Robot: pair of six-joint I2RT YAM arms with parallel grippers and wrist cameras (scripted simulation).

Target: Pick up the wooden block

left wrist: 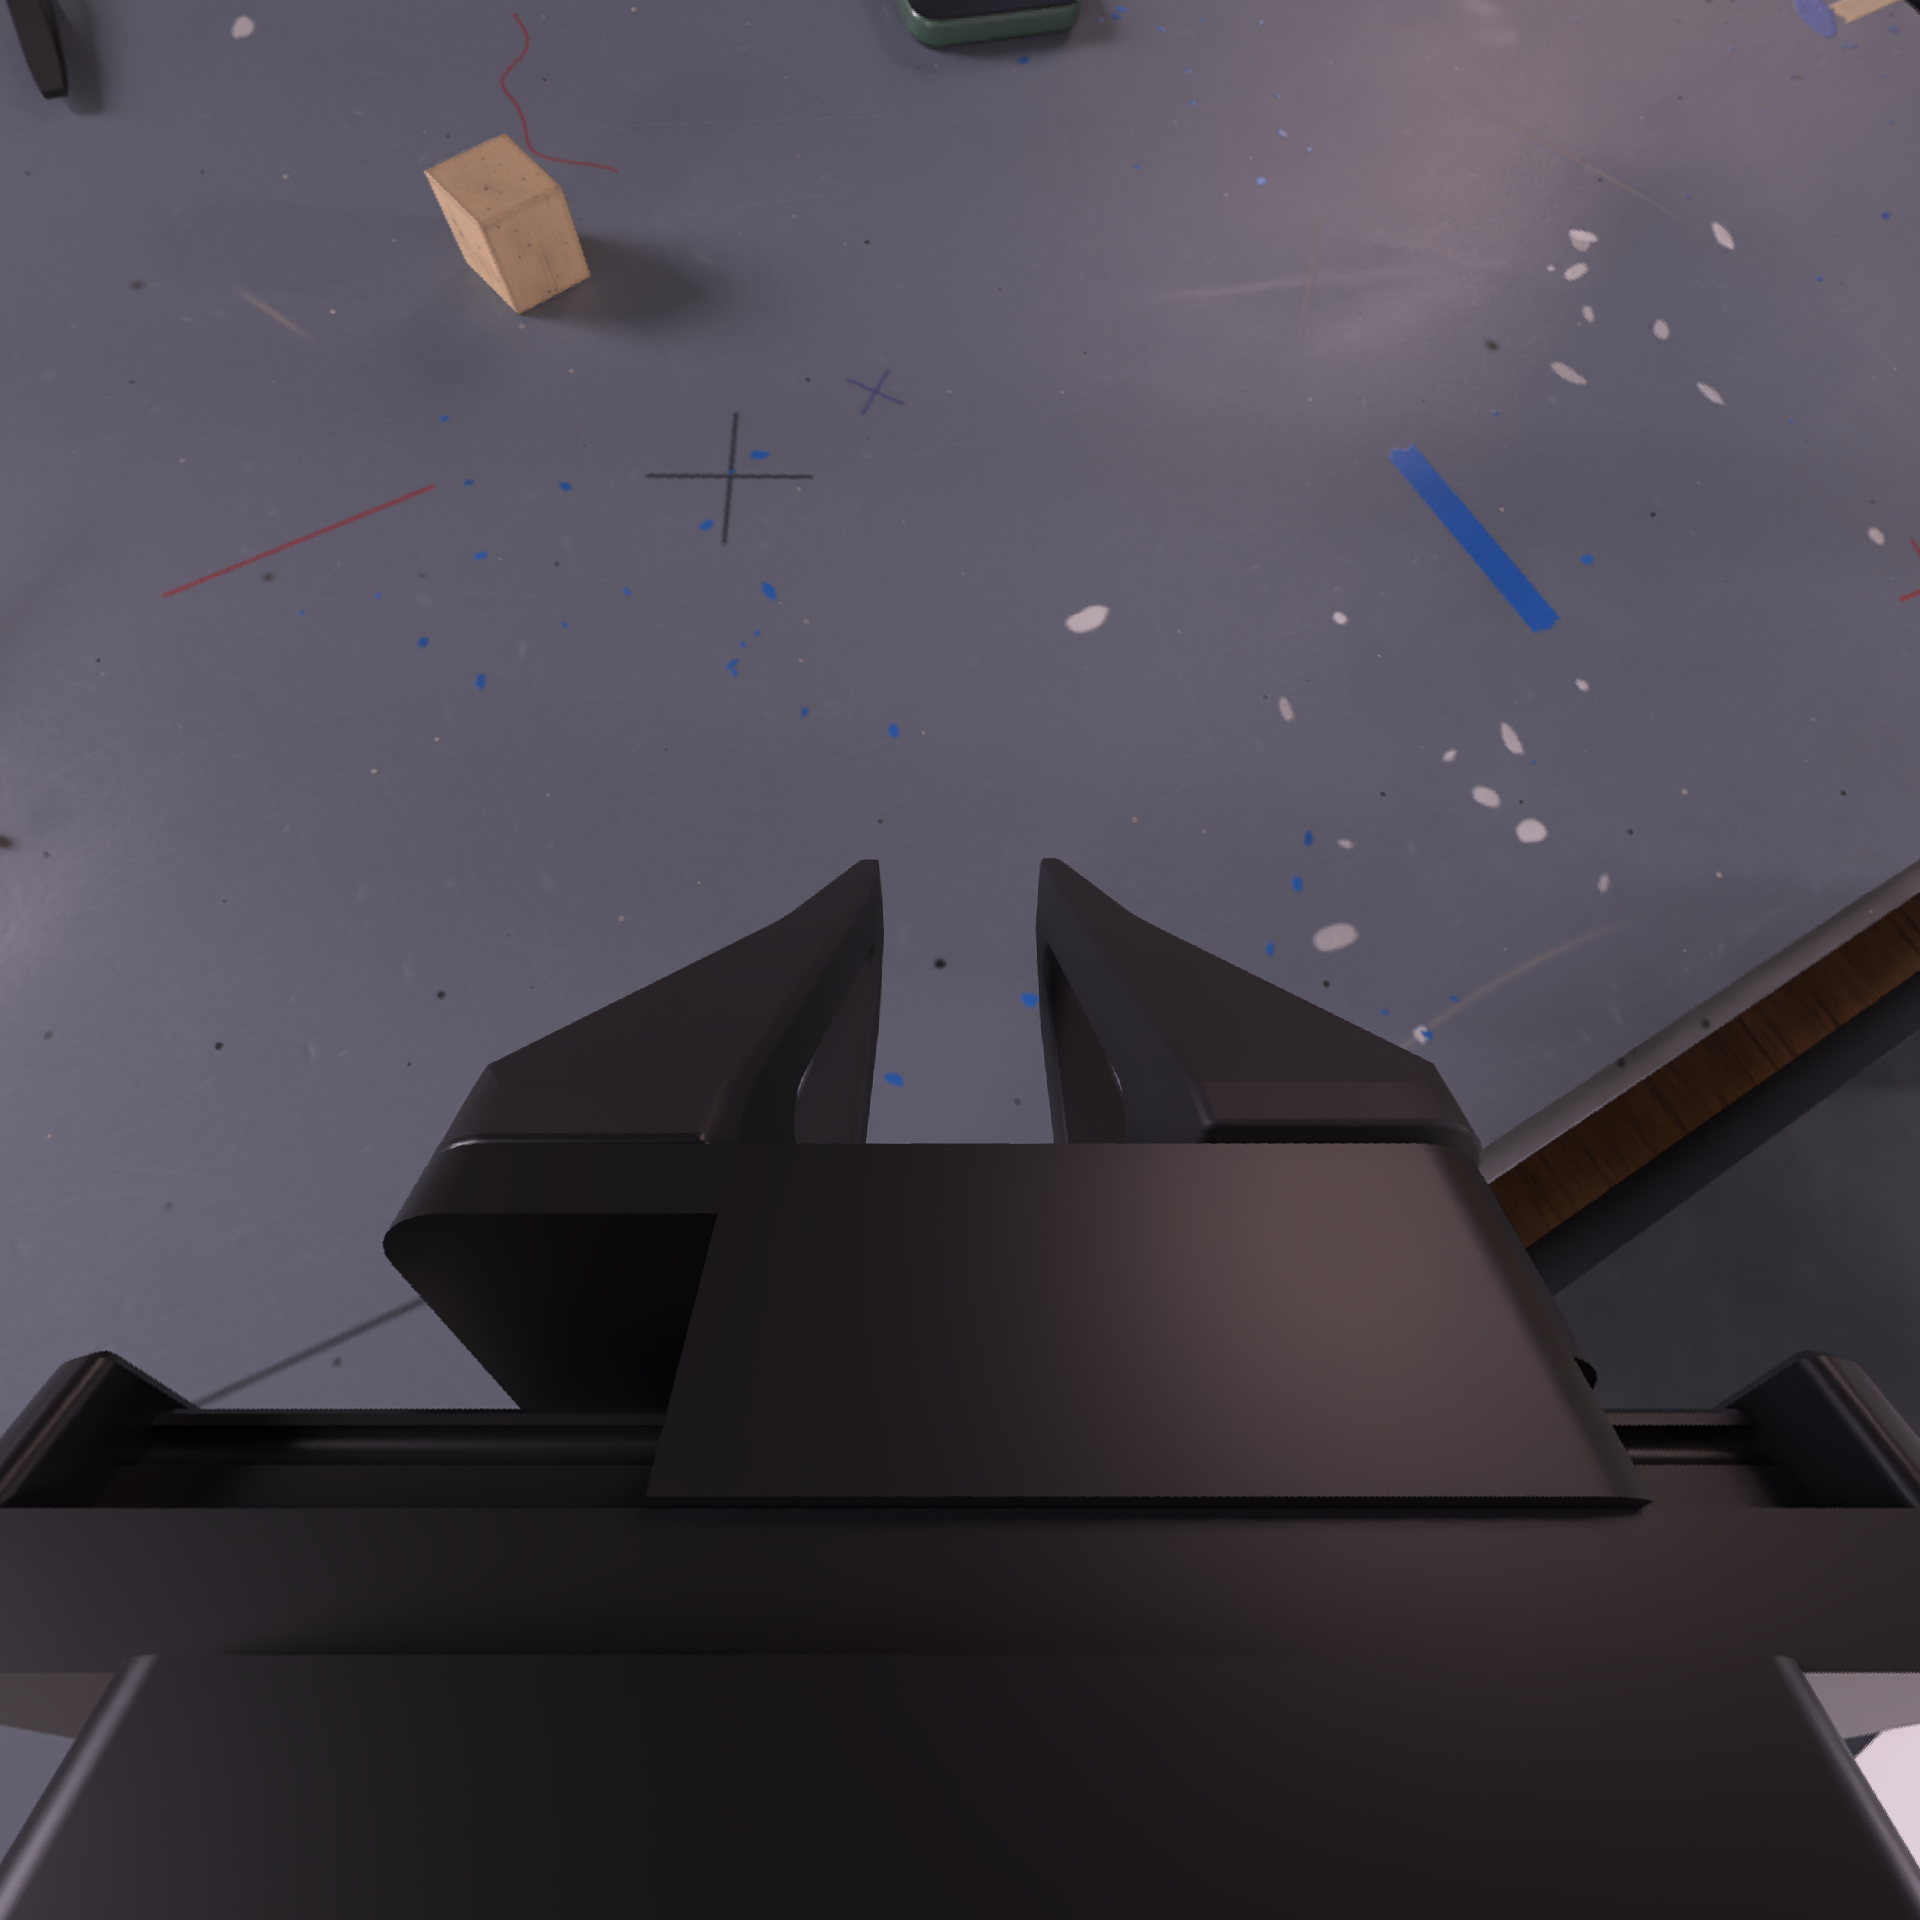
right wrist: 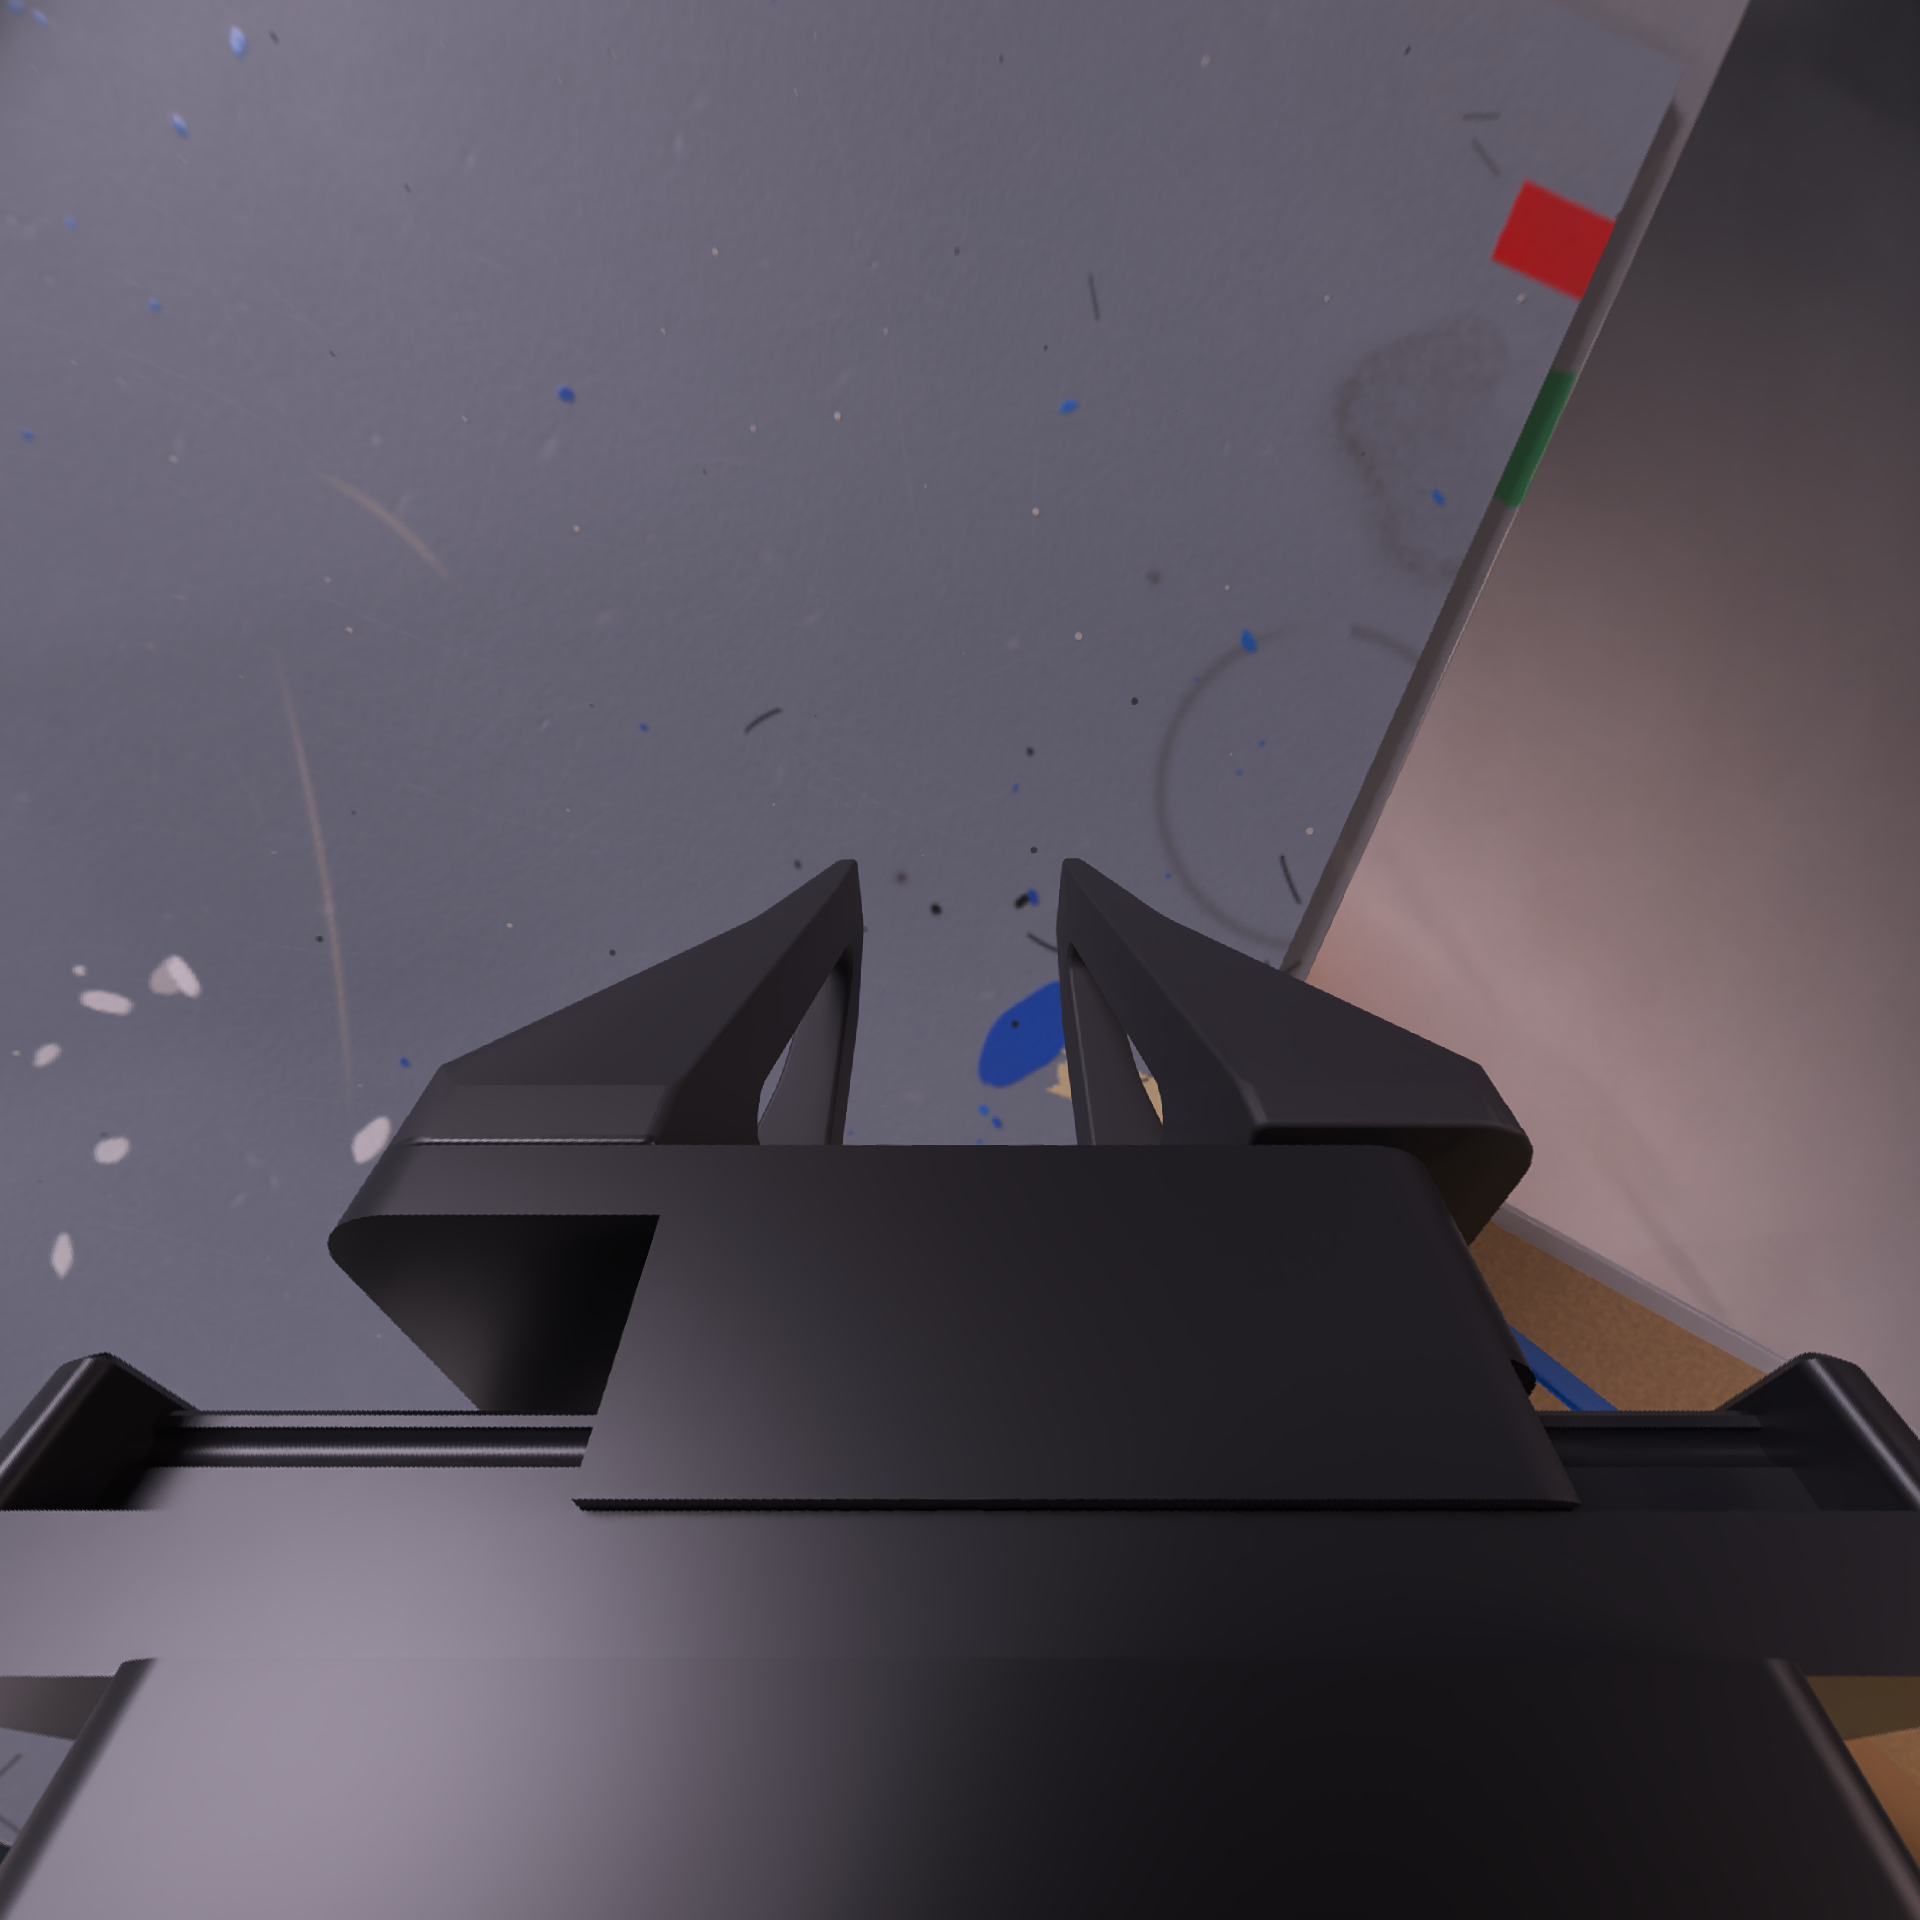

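A light wooden block (left wrist: 509,220) stands on the grey table at the upper left of the left wrist view. My left gripper (left wrist: 958,868) is above the table, well short of the block and to its right. Its jaws stand a narrow gap apart and hold nothing. My right gripper (right wrist: 958,868) is also above bare table, jaws a small gap apart and empty. The block does not show in the right wrist view.
A green-edged object (left wrist: 987,19) lies at the far top edge and a dark object (left wrist: 47,52) at the top left. A blue tape strip (left wrist: 1473,535) lies to the right. The table edge (left wrist: 1704,1049) runs at lower right. Red tape (right wrist: 1550,239) marks the table's right edge (right wrist: 1455,613).
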